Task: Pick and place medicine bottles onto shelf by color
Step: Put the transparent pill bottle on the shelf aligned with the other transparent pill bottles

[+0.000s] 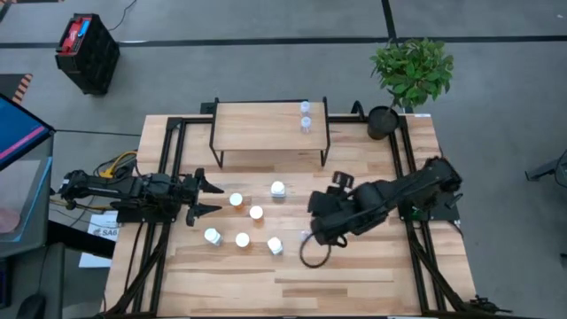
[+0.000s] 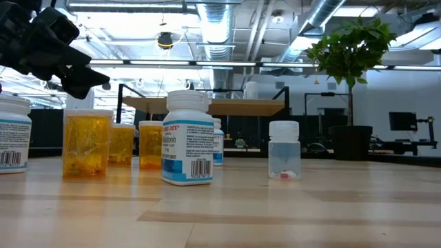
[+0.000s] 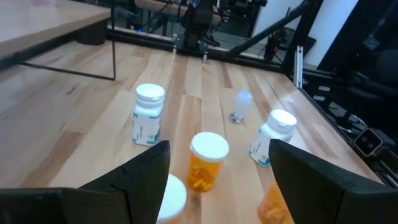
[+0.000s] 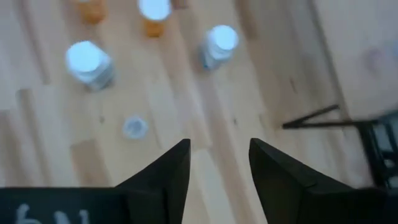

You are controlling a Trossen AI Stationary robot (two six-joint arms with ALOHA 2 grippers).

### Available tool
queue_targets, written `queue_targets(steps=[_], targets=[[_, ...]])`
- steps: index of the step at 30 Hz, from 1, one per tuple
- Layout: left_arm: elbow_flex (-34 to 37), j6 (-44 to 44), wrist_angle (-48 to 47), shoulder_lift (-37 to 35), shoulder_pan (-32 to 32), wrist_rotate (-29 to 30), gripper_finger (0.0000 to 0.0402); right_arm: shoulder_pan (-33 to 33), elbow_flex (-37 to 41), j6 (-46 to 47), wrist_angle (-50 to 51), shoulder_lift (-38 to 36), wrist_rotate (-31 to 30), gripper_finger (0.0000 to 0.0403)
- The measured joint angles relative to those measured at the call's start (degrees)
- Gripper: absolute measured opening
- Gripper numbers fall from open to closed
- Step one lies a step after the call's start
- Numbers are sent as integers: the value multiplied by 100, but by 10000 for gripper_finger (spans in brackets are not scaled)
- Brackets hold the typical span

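Note:
The shelf (image 1: 266,133) stands at the table's far side with two clear bluish medicine bottles (image 1: 306,116) upright on its right end. On the table stand three white bottles (image 1: 277,188), (image 1: 213,236), (image 1: 275,245) and three orange ones (image 1: 236,199), (image 1: 256,213), (image 1: 242,239). One clear bottle (image 4: 134,126) stands alone to their right. My right gripper (image 4: 219,146) hovers open high above the table near that clear bottle (image 1: 305,236), nothing between its fingers. At the table's left, my left gripper (image 1: 208,198) waits open, facing the bottles (image 3: 207,160).
A potted plant (image 1: 409,75) stands at the table's far right corner. Black frame rails (image 1: 168,151) run along both sides of the table. Bare wood lies along the near edge (image 1: 292,283) and on the shelf's left part.

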State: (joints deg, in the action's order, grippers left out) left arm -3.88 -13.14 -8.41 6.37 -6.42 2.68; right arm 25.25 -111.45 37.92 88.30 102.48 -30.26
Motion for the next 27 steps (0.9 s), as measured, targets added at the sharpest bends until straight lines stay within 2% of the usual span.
queue_targets(steps=[3,7,10,14,18,24,27], targets=[[0,-14,1,3,0,0,261,141,955,748,-68,-393,-114,173],[0,0,9,0,0,2,261,281,2323,1397,-900,-712,-96,167],[2,-3,21,0,0,3,261,332,3135,1598,-1866,-951,106,166],[8,1,77,0,2,111,261,315,3977,1294,-3818,-1150,738,169],[15,72,178,0,2,116,261,312,4520,876,-5165,-1225,869,171],[15,71,166,0,2,116,261,138,4617,773,-5575,-1134,791,167],[15,128,158,0,2,116,261,33,4609,190,-6004,-1098,796,163]])
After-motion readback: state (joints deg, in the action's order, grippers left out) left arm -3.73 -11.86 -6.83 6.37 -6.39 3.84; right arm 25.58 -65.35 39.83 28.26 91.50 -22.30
